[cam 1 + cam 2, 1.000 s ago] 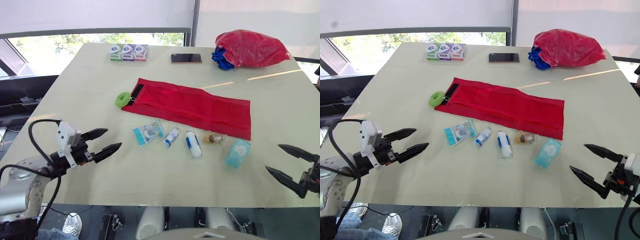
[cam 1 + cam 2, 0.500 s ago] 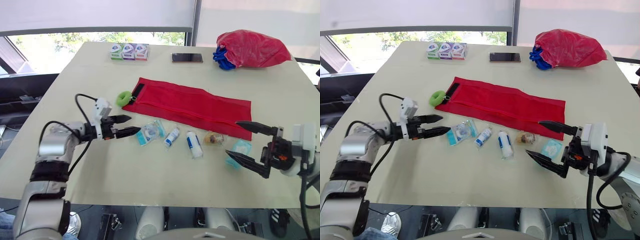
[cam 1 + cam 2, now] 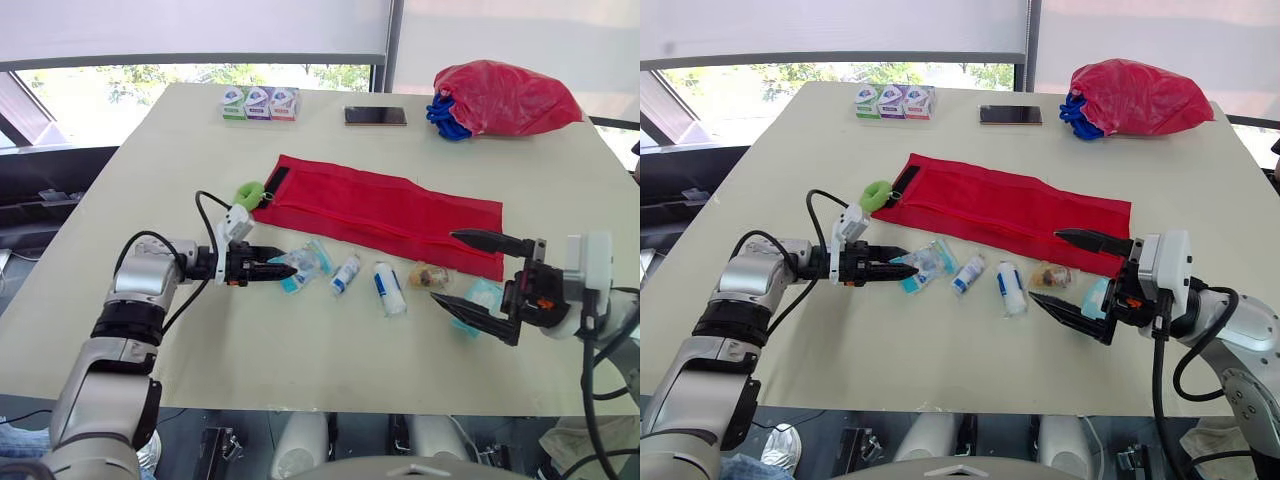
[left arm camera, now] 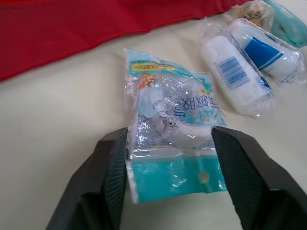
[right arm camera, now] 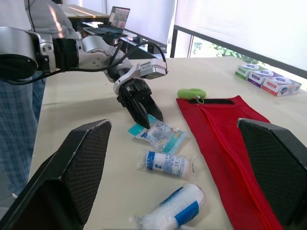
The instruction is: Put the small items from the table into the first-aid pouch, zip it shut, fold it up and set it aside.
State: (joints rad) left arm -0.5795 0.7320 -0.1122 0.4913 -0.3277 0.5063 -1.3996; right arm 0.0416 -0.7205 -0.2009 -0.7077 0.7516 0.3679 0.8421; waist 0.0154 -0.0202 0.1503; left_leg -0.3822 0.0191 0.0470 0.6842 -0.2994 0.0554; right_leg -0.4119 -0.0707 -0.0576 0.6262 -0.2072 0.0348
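The red first-aid pouch point(image 3: 385, 210) lies unfolded mid-table, a green ring point(image 3: 248, 196) at its left end. In front of it lie a clear packet with a teal edge point(image 3: 305, 262), a small bandage roll point(image 3: 344, 273), a bigger roll point(image 3: 388, 288), a small brown packet point(image 3: 428, 276) and a teal tissue pack point(image 3: 482, 296). My left gripper point(image 3: 270, 270) is closing on the clear packet point(image 4: 168, 134), one finger against each long side; the packet still rests on the table. Wide open, my right gripper point(image 3: 445, 267) hovers over the brown packet and partly hides the tissue pack.
Three small boxes point(image 3: 258, 103), a phone point(image 3: 375, 116) and a stuffed red bag point(image 3: 505, 97) with blue cords sit along the far edge. In the right wrist view a person's legs point(image 5: 19, 120) stand beside the table's left side.
My left gripper slid right onto the clear packet and its fingers narrowed against it. My right gripper edged left, toward the brown packet.
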